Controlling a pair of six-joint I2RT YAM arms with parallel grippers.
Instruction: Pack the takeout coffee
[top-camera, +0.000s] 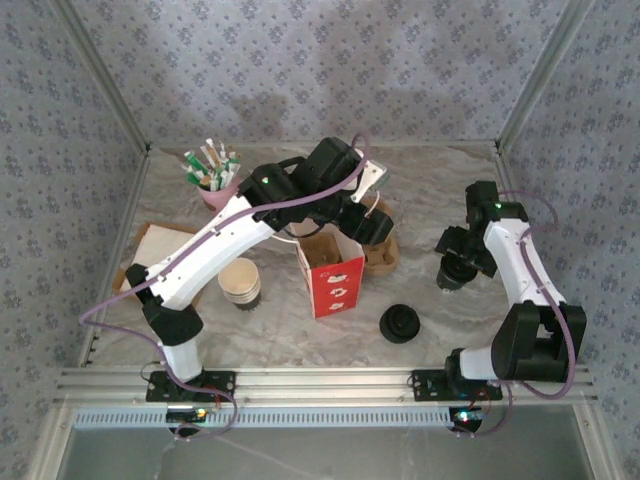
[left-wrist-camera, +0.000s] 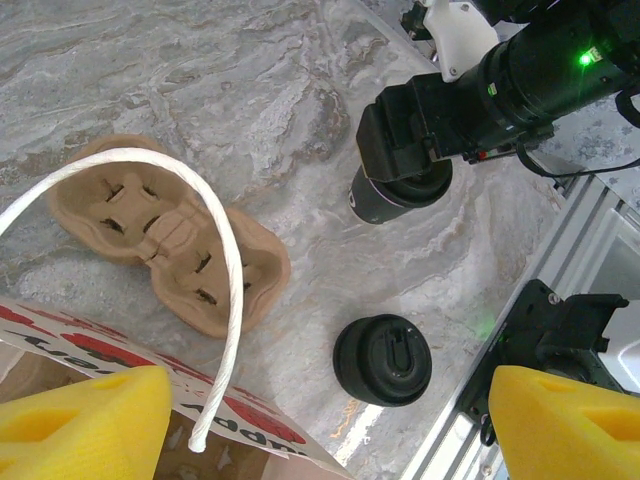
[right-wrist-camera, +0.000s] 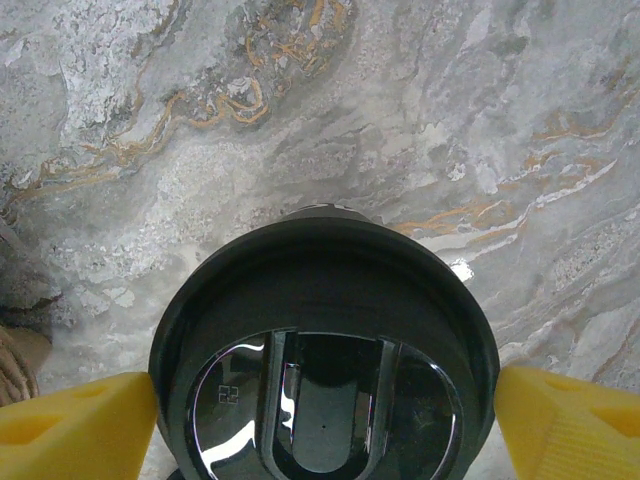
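Right wrist view: the takeout coffee (right-wrist-camera: 320, 290) stands upright directly beneath the right gripper (right-wrist-camera: 322, 420), whose jaws are wide and flank its lid; contact unclear.

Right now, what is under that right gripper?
A takeout coffee with a round black lid stands on the marble table, between the right gripper's yellow fingers. The lid hides what is inside.
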